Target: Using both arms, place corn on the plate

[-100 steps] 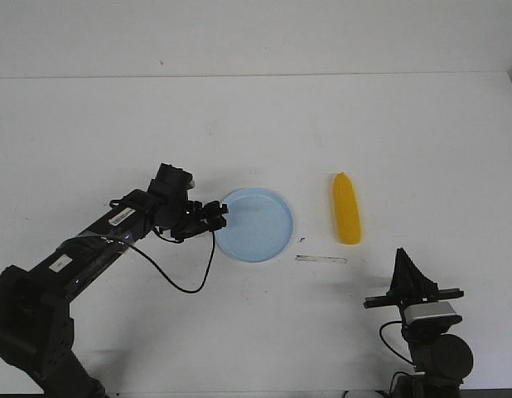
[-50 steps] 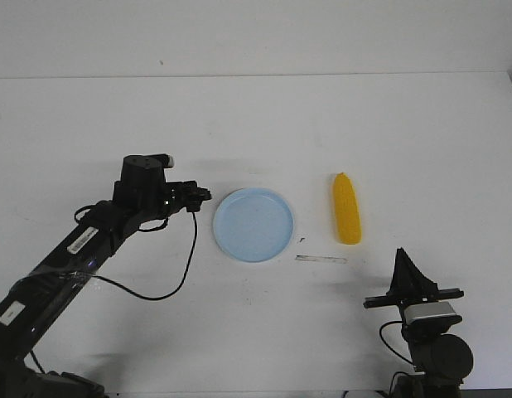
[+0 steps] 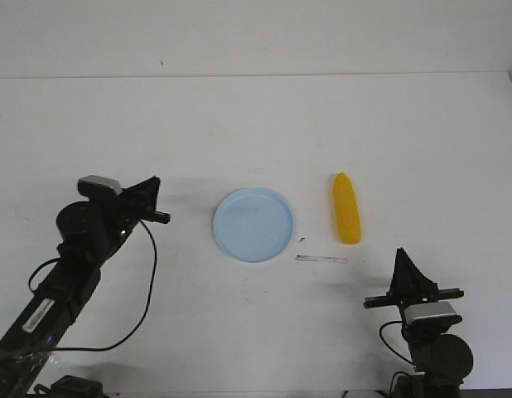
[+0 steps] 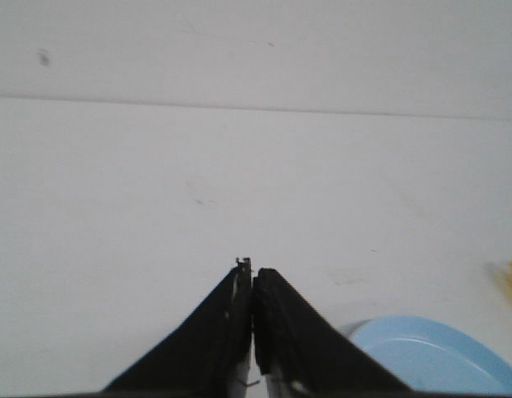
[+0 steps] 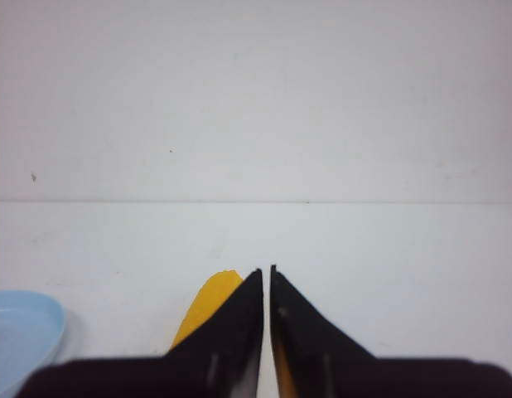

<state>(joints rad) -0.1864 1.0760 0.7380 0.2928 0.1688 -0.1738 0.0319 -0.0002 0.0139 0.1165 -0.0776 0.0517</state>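
Lying on the bare table at the plate's three o'clock, the corn [image 3: 347, 209] is close to the plate [image 3: 253, 225] but clear of its rim, and nothing holds it. Its long axis runs roughly twelve to six in the front view, the tapered tip pointing to twelve and leaning a little toward eleven, the blunt end at six. The left gripper [image 3: 152, 205] sits well out at the plate's nine o'clock with its jaws pressed together on nothing; the right gripper [image 3: 403, 264] waits at the corn's five o'clock, jaws likewise together and empty. The likely trouble: a smooth, round cob could roll or squirt out of a pinch off its middle, and fingers coming down unopened would only shove it, perhaps knocking the plate along.
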